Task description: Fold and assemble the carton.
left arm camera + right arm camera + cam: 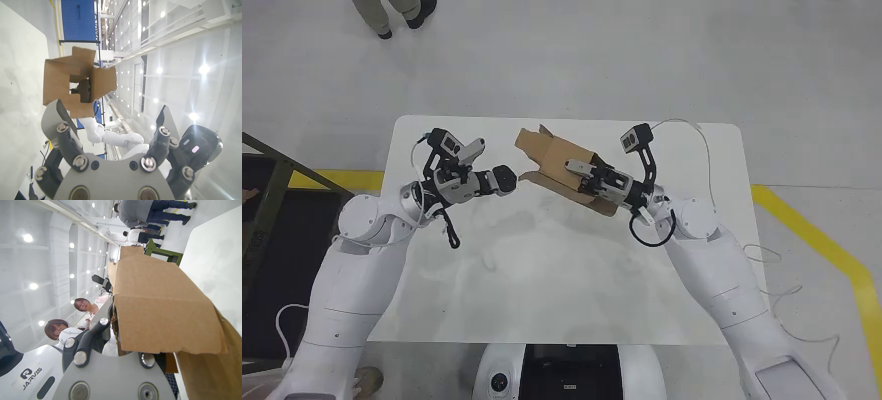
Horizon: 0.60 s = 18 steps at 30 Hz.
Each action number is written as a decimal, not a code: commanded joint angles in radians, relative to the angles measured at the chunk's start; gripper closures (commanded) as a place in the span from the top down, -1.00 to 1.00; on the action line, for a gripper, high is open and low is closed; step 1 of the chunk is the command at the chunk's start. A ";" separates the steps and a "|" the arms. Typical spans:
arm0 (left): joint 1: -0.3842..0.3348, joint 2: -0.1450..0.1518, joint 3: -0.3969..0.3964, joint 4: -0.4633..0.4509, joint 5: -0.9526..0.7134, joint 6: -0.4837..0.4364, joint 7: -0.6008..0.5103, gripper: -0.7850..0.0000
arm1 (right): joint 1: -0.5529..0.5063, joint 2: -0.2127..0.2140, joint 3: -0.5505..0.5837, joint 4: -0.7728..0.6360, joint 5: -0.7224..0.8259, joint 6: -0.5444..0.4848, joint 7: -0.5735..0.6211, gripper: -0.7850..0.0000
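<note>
Your right end effector (585,176) seems clamped on the cardboard carton (560,160) over the tabletop (542,280). Your left end effector (504,180) sits just beside it, fingers apart.

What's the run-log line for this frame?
left gripper: open, empty, facing carton | right gripper: shut on carton | carton: partly folded, flaps still loose

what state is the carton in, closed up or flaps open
Open, not closed. The carton has flaps sticking out at its end, and the left wrist view shows a gap into its inside.
</note>
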 commanded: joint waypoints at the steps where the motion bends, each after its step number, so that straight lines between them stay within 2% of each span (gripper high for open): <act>1: 0.007 -0.001 0.009 -0.009 0.000 0.004 -0.002 1.00 | -0.003 -0.001 -0.001 -0.004 -0.007 0.000 -0.015 -1.00; 9: -0.005 -0.006 0.026 -0.027 -0.010 -0.001 0.000 1.00 | -0.006 -0.001 0.000 -0.004 -0.052 0.008 -0.054 -1.00; 18: -0.038 -0.008 0.023 0.017 0.003 -0.017 0.015 1.00 | -0.001 -0.003 -0.016 -0.016 -0.034 0.023 0.007 -1.00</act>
